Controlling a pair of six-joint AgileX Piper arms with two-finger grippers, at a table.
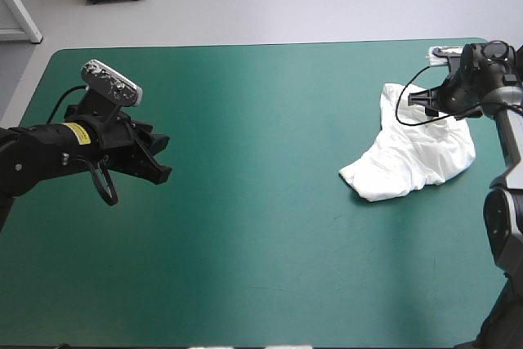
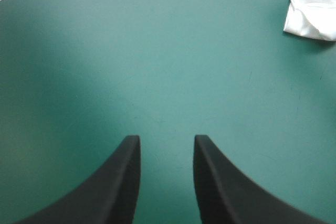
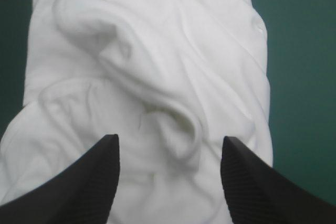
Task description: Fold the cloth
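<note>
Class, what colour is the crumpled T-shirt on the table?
The T-shirt is plain white, clearest in the right wrist view.

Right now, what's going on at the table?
The white T-shirt lies in a crumpled heap near the table's right edge, not yet folded. The right gripper hovers over it, open and gripping nothing. The left gripper, also open, hangs over the bare teal-green cover, well away from the T-shirt.

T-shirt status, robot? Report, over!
Left end effector open, far from T-shirt. Right end effector open, over the crumpled heap, not gripping. Nothing blocking.
</note>
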